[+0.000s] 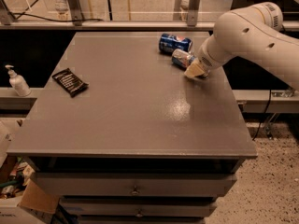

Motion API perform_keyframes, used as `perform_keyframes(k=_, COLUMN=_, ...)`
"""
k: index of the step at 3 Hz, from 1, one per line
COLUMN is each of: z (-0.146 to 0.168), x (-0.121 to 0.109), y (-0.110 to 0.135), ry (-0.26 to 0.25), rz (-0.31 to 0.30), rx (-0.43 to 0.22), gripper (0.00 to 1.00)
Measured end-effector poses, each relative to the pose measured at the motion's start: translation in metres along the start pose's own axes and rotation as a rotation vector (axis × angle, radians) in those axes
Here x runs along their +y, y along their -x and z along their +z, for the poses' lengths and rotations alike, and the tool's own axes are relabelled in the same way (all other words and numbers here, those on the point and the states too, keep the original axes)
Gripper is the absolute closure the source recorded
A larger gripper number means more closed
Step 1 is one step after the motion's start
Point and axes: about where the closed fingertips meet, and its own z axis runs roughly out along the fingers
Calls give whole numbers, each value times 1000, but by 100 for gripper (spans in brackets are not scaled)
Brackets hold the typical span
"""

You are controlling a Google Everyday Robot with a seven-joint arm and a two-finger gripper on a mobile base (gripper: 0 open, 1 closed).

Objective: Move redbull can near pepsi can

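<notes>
The pepsi can (174, 43) lies on its side near the far right of the grey table (131, 111). The redbull can (182, 59), silver and blue, lies on its side just in front of it, close to it. My gripper (196, 71) is at the near end of the redbull can, low over the table, with the white arm reaching in from the right. The gripper hides the can's near end.
A black snack packet (69, 81) lies at the table's left side. A white pump bottle (17, 81) stands on a ledge left of the table. Drawers are below the tabletop. A rail and posts run behind the table.
</notes>
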Motion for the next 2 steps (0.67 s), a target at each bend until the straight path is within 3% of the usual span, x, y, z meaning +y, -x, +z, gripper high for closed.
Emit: perform_keyframes(k=2, z=-4, x=-2, y=3, ry=0, rz=0, rx=-1, gripper=0)
